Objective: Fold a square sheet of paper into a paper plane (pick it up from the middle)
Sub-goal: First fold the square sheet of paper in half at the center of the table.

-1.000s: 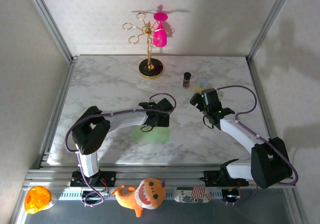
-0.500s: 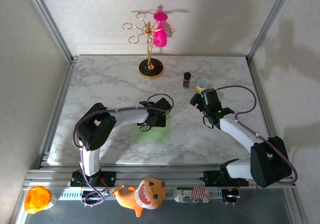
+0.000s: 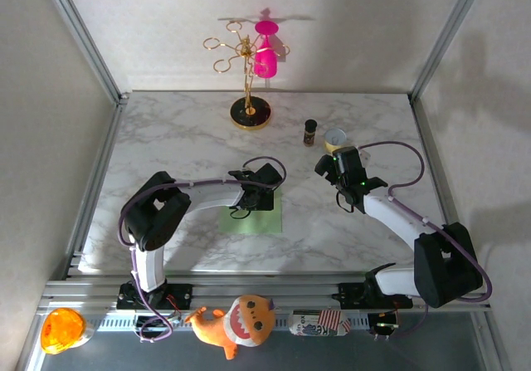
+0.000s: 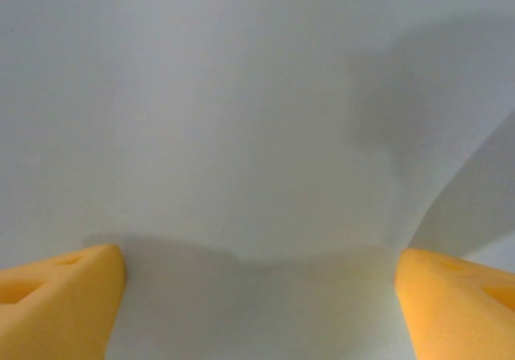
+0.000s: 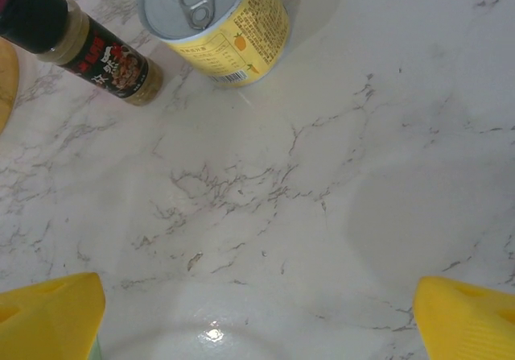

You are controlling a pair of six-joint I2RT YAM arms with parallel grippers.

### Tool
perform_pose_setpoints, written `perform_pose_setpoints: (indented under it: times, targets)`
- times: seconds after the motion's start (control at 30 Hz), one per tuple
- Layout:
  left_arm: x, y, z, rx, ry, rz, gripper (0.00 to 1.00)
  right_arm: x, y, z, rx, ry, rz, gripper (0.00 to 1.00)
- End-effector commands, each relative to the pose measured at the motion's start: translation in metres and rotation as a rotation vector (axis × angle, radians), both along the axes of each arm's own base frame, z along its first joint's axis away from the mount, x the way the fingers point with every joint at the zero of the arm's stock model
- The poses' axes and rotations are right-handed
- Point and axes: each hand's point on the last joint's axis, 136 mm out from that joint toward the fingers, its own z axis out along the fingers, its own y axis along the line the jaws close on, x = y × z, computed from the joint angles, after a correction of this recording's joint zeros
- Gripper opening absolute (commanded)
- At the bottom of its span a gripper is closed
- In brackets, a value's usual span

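Pale green square sheet of paper (image 3: pixel 255 222): flat on the marble table (image 3: pixel 182 139), near its middle; its edges run roughly with the table's, and being square it has no long axis to line up with.
Left gripper (image 3: pixel 262 192): hangs directly over the sheet's far part; the sheet's middle seems to lie just nearward of it.
Orange pads (image 4: pixel 60 295): spread wide, with pale paper spanning the whole gap between them; nothing is pinched.
Right gripper (image 5: pixel 257 320): yellow fingers spread wide over bare marble, holding nothing; the sheet lies well apart, to its left.
Yellow can (image 5: pixel 217 26) and dark bottle (image 5: pixel 88 50): just beyond the right gripper.
Nearer arm: the left, plainly; the pinch at the middle looks like its job.
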Motion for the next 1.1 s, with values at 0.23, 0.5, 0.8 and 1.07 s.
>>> perform_pose_setpoints:
  times: [0.23,0.5,0.8,1.07]
  targets:
    - [-0.016,0.008,-0.012,-0.029,0.086,0.008,0.69,0.005,-0.004,0.007,-0.013,-0.012,-0.016,0.99]
    - [0.002,-0.035,0.065,-0.413,0.005,-0.052,0.36,0.009,0.004,0.016,0.024,-0.055,0.038,0.99]
    - [0.008,-0.068,0.112,-0.794,0.005,-0.196,0.32,0.006,0.049,0.041,0.166,-0.154,0.33,0.99]
    - [0.02,-0.056,0.059,-0.72,0.049,-0.192,0.28,-0.016,0.094,0.026,0.327,-0.11,0.579,0.82]
